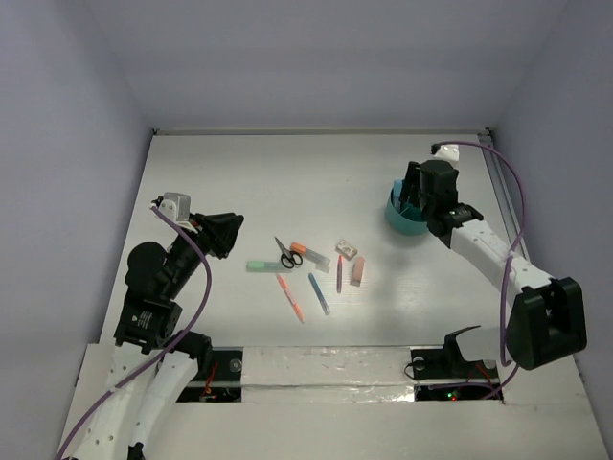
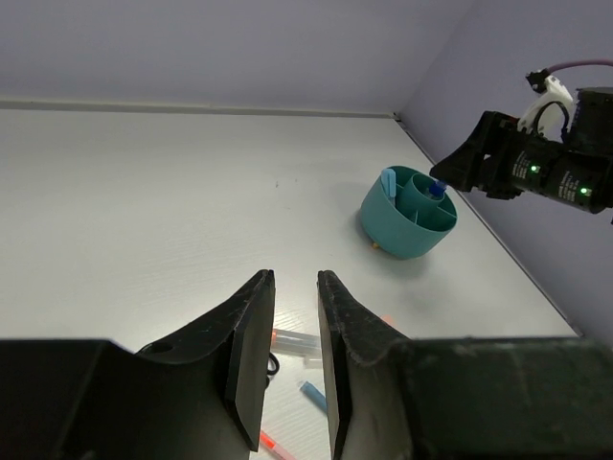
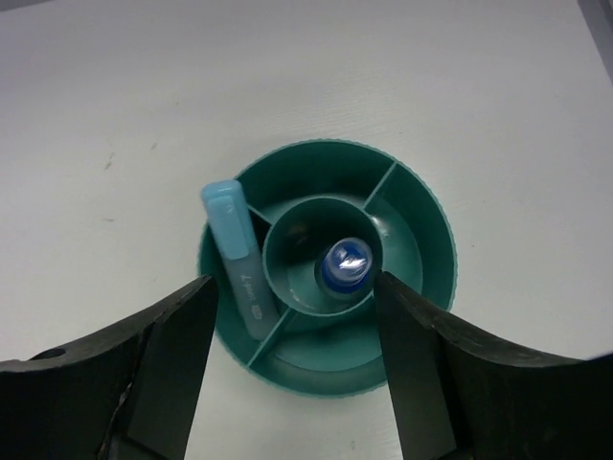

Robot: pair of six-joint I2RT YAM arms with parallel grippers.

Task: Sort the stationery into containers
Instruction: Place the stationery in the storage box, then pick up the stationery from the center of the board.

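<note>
The teal cup stands at the right rear. In the right wrist view its rim encloses a light-blue marker in the left compartment and a blue-capped bottle upright in the centre well. My right gripper hangs open directly over the cup, holding nothing. At mid-table lie black-handled scissors, a green marker, an orange marker, an orange pen, a blue pen, a purple crayon and a pink eraser. My left gripper is slightly open, empty, left of them.
A small pale block lies beside the eraser. White walls close the table at the back and sides; a rail runs along the right edge next to the cup. A foil-covered strip lies between the arm bases.
</note>
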